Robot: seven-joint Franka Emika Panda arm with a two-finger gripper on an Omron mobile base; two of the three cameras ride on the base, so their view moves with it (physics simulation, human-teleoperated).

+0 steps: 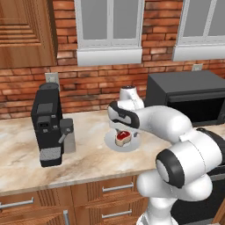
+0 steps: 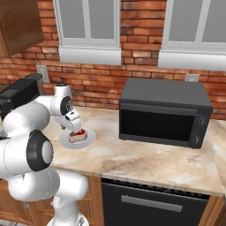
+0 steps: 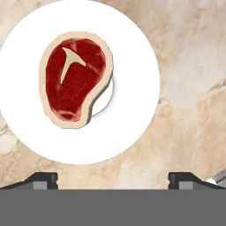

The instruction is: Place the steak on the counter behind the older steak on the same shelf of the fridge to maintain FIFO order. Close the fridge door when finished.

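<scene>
Marbled counter (image 1: pixel 26 158) — brick wall (image 1: pixel 88 85)

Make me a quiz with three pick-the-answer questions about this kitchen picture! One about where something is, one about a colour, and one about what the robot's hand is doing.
1. Where does the steak lie?
A. on the white plate
B. on top of the microwave
C. inside a drawer

2. What colour is the middle of the steak?
A. green
B. bright red
C. blue

3. What is the gripper doing?
A. squeezing the steak
B. holding the plate up
C. open above the plate, holding nothing

Answers:
1. A, the hand view shows the steak resting on the plate, which sits on the counter.
2. B, the meat is red with a cream rim.
3. C, the two fingertips stand wide apart at the bottom of the hand view, clear of the steak.
</scene>
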